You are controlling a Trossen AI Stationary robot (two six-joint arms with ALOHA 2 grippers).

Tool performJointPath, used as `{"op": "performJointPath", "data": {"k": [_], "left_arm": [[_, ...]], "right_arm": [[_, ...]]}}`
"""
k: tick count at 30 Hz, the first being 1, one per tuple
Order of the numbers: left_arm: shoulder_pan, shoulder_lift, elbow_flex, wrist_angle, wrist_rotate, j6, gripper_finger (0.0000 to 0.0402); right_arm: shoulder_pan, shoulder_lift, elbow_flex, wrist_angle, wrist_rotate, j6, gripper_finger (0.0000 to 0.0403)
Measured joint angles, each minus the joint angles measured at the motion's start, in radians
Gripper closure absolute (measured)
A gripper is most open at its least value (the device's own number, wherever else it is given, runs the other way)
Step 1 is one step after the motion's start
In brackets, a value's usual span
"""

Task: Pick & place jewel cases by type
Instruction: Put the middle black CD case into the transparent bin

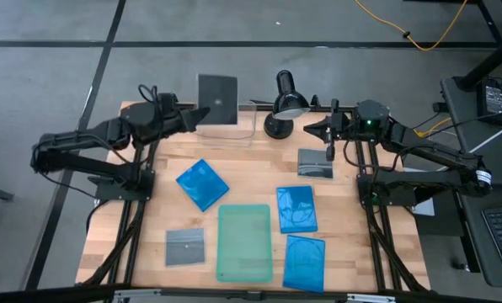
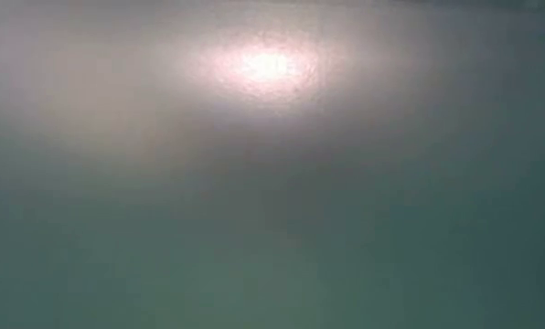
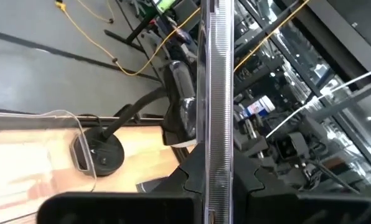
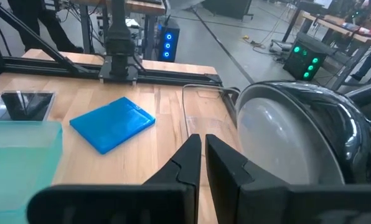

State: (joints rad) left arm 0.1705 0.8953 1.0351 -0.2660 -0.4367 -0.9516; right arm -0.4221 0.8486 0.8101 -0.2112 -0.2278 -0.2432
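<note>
Your left pincer [image 1: 202, 111] is clamped on a dark jewel case [image 1: 217, 99], which it holds lifted over the far edge of the counter [image 1: 251, 151], above the clear plastic bin [image 1: 234, 135]; in the left wrist view that case [image 3: 215, 93] stands edge-on between the fingers [image 3: 192, 177], a thin ribbed strip running straight away from the camera; the black desk lamp [image 1: 285, 101] sits just beside it on the counter's far side. Your right pincer [image 1: 317, 128] waits at the far right of the counter, near the lamp, with its fingers [image 4: 188, 165] drawn nearly together and nothing between them; the lamp's shade [image 4: 297, 134] fills the space just beside them.

The other cases all lie flat on the counter, well apart from the left pincer: one blue case [image 1: 202, 183] lies tilted left of centre and is the nearest to it; a second blue case [image 1: 296, 208] lies just right of the pale-green tray [image 1: 244, 242]; a third blue case [image 1: 304, 263] lies nearer the front edge, below the second; a grey case [image 1: 185, 247] lies just left of the tray; another grey case [image 1: 315, 163] lies close in front of the right pincer.

The low view gives you only a murky glare, so nothing can be told from it.
</note>
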Motion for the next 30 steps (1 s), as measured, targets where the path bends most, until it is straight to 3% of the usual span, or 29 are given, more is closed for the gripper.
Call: {"op": "performJointPath", "data": {"k": [14, 30], "left_arm": [[0.243, 0.146, 0.0, -0.024, 0.282, 0.085, 0.0386], [0.417, 0.287, 0.0, -0.129, 0.379, 0.179, 0.0386]], "right_arm": [[0.0, 0.0, 0.0, -0.042, -0.011, 0.002, 0.0373], [0.0, 0.0, 0.0, -0.068, -0.012, 0.0, 0.0373]]}}
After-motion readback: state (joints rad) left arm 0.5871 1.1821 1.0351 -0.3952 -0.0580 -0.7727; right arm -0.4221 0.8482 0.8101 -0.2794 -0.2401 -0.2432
